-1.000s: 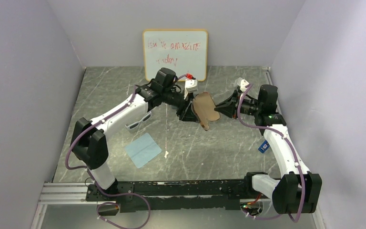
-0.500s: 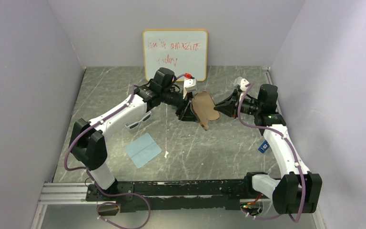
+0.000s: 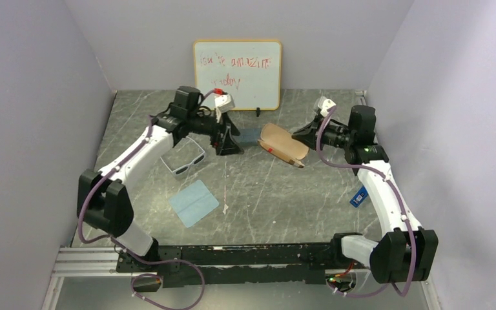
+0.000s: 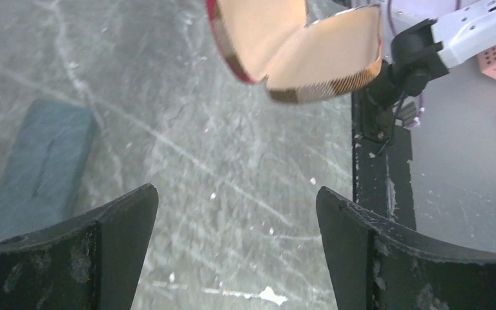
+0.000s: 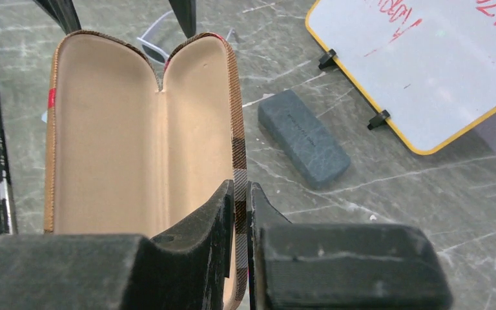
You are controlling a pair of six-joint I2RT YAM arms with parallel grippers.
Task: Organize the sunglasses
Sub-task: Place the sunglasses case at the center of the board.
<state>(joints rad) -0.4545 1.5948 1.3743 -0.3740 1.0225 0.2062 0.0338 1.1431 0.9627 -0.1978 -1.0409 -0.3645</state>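
The white-framed sunglasses (image 3: 184, 158) lie on the table left of centre, below my left arm; a bit of them shows past the case in the right wrist view (image 5: 154, 44). The dark-brown sunglasses are not in view. My right gripper (image 3: 300, 137) is shut on the rim of the open plaid case (image 3: 283, 142) and holds it up, its beige inside empty (image 5: 113, 135). The jaws pinch the case's edge (image 5: 241, 194). My left gripper (image 3: 228, 143) is open and empty, left of the case. In the left wrist view it (image 4: 236, 194) points at bare table, with the case (image 4: 290, 45) ahead.
A grey-blue oblong case (image 3: 248, 135) lies between the grippers (image 5: 303, 139) (image 4: 39, 161). A light-blue cloth (image 3: 194, 202) lies at the front left. A whiteboard (image 3: 237, 74) stands at the back wall. A small blue object (image 3: 359, 197) lies at the right.
My left arm has drawn back to the left, away from the plaid case, uncovering the white sunglasses and the grey-blue case. My right gripper has shifted the case slightly toward the back.
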